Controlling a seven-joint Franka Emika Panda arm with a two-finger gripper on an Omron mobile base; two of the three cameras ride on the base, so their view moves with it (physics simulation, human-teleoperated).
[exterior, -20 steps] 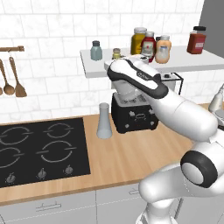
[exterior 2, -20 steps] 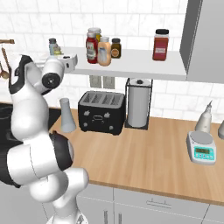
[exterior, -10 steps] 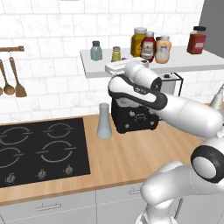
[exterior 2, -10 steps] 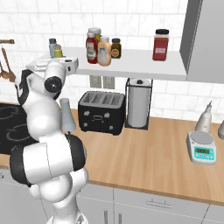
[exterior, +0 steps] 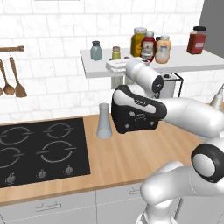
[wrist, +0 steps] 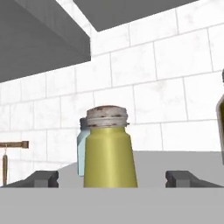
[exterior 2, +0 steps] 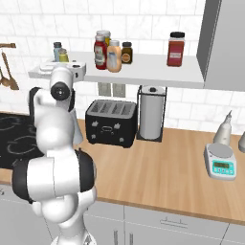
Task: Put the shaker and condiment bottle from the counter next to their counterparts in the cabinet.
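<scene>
The olive-yellow shaker [wrist: 108, 151] stands upright on the white cabinet shelf [wrist: 175, 159], right in front of the pale blue-grey shaker [wrist: 82, 146]. My gripper [wrist: 113, 179] is open around it, and each of the fingertips [wrist: 41, 178] is well clear of its sides. From the base views the shaker [exterior: 116, 53] [exterior 2: 63, 56] sits beside the blue-grey one [exterior: 96, 50] [exterior 2: 57, 51], with the gripper [exterior: 115, 60] at the shelf edge. The orange-peach condiment bottle [exterior: 162, 49] [exterior 2: 114, 56] stands on the shelf [exterior: 183, 65] among the yellow jar [exterior: 139, 41] and red ketchup bottle [exterior: 148, 46].
A red spice jar [exterior: 196, 40] stands further right on the shelf. On the wooden counter [exterior: 131, 153] are a black toaster [exterior 2: 111, 123], a paper towel holder [exterior 2: 152, 112], a glass flask [exterior: 103, 121], a scale [exterior 2: 220, 161] and the hob [exterior: 39, 148]. Wooden utensils [exterior: 13, 78] hang left.
The jaws have spread from shut to wide open, letting go of the shaker, which stays upright on the shelf. The arm's elbow has swung to the right.
</scene>
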